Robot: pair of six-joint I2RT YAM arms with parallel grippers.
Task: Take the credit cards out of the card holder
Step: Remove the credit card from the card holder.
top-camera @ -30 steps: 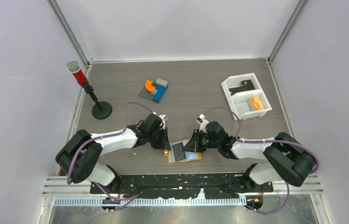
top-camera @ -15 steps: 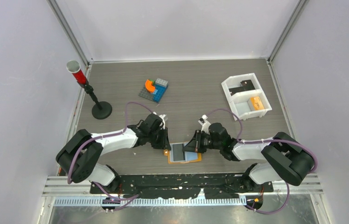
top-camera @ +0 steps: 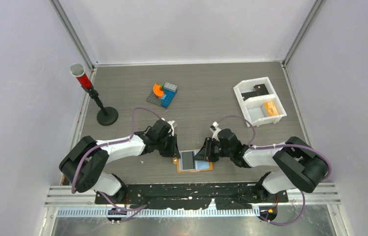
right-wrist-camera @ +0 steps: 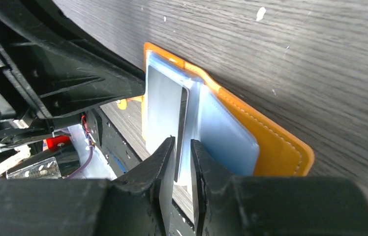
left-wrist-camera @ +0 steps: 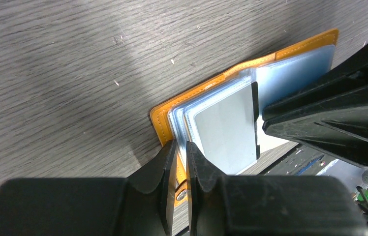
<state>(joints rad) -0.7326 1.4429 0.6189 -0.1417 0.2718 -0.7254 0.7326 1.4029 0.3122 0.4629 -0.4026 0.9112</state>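
The tan-orange card holder point(top-camera: 202, 165) lies open on the table near its front edge, between my two arms. A dark grey credit card point(top-camera: 188, 160) lies in the pale blue sleeves on its left half. My left gripper point(top-camera: 174, 153) is shut on the holder's left edge by the small tab; in the left wrist view the fingers point(left-wrist-camera: 167, 162) pinch the orange edge of the holder point(left-wrist-camera: 206, 91) beside the card point(left-wrist-camera: 226, 128). My right gripper point(top-camera: 200, 156) is at the card's right edge. In the right wrist view it point(right-wrist-camera: 183, 150) is partly open around the edge of the card point(right-wrist-camera: 165, 108) and a sleeve of the holder point(right-wrist-camera: 270, 142).
A white two-compartment tray point(top-camera: 251, 83) at the back right holds a small orange block point(top-camera: 270, 108) and a dark item point(top-camera: 259, 89). Toy bricks point(top-camera: 163, 94) sit mid-back. A black stand with a red cup point(top-camera: 93, 96) stands at the left. The table's front edge is just in front of the holder.
My right wrist has shifted slightly and the holder has settled a little straighter. The left gripper keeps its hold and the card stays on the left half.
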